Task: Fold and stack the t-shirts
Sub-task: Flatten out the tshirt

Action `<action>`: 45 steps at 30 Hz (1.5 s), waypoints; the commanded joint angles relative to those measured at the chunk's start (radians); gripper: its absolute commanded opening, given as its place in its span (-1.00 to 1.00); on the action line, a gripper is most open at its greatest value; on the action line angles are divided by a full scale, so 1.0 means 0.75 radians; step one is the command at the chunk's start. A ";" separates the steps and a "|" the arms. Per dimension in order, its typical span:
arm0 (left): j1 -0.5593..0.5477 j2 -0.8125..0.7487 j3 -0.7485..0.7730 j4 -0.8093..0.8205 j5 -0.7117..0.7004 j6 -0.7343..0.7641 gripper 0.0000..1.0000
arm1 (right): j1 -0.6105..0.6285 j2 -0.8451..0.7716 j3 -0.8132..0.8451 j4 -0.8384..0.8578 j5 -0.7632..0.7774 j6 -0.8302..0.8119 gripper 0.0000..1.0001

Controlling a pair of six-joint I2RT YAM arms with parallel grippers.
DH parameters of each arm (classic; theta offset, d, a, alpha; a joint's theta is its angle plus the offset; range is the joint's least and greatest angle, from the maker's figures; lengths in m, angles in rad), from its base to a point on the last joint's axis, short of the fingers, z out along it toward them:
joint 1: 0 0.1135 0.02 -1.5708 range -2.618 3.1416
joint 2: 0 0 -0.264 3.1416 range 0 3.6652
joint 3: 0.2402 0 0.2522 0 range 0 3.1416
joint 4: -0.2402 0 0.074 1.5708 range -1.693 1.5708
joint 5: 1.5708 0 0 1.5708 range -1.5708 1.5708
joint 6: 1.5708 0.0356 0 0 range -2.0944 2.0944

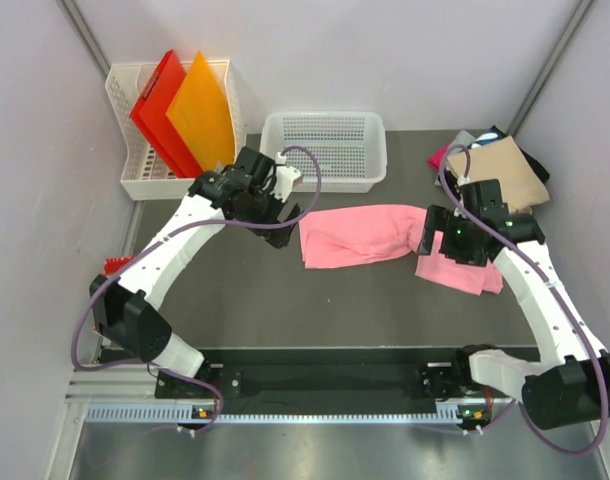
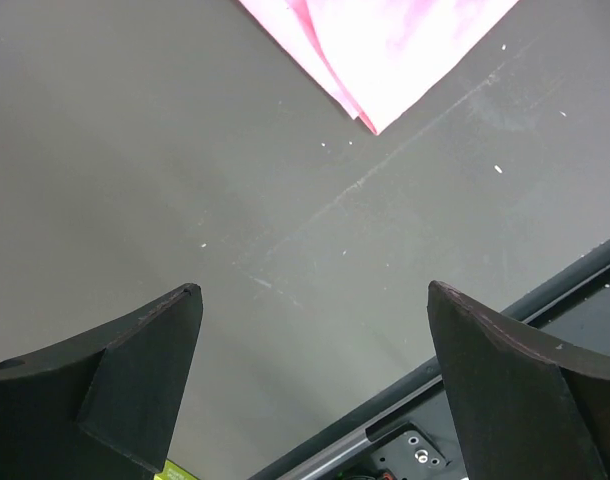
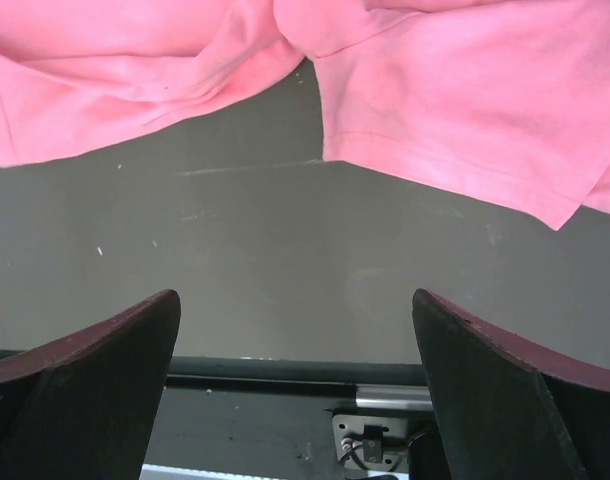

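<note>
A light pink t-shirt (image 1: 360, 235) lies partly folded lengthwise across the middle of the dark table, with a sleeve end (image 1: 463, 272) spread at the right. My left gripper (image 1: 285, 222) hovers open and empty just left of the shirt's left edge; the left wrist view shows only a shirt corner (image 2: 385, 50). My right gripper (image 1: 432, 237) is open and empty above the shirt's right part (image 3: 465, 100). A pile of folded shirts, tan on top (image 1: 505, 172), with black, magenta and grey beneath, sits at the back right.
A white mesh basket (image 1: 325, 150) stands at the back centre. A white rack (image 1: 135, 170) at the back left holds red (image 1: 160, 105) and orange (image 1: 200, 110) plastic folders. A partly hidden red object (image 1: 115, 265) lies by the left wall. The table's front rail (image 1: 325, 375) runs between the arm bases.
</note>
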 commanded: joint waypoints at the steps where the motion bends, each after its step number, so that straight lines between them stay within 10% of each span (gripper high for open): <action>1: 0.002 -0.041 -0.009 -0.003 -0.021 -0.009 0.98 | -0.002 -0.065 0.062 0.046 -0.034 -0.018 0.99; 25: -0.063 0.720 0.424 0.103 0.202 0.016 0.98 | -0.004 -0.302 -0.056 -0.101 0.028 -0.026 0.96; 45: -0.086 0.957 0.483 0.191 0.223 0.020 0.68 | -0.006 -0.374 0.001 -0.181 -0.021 -0.020 0.82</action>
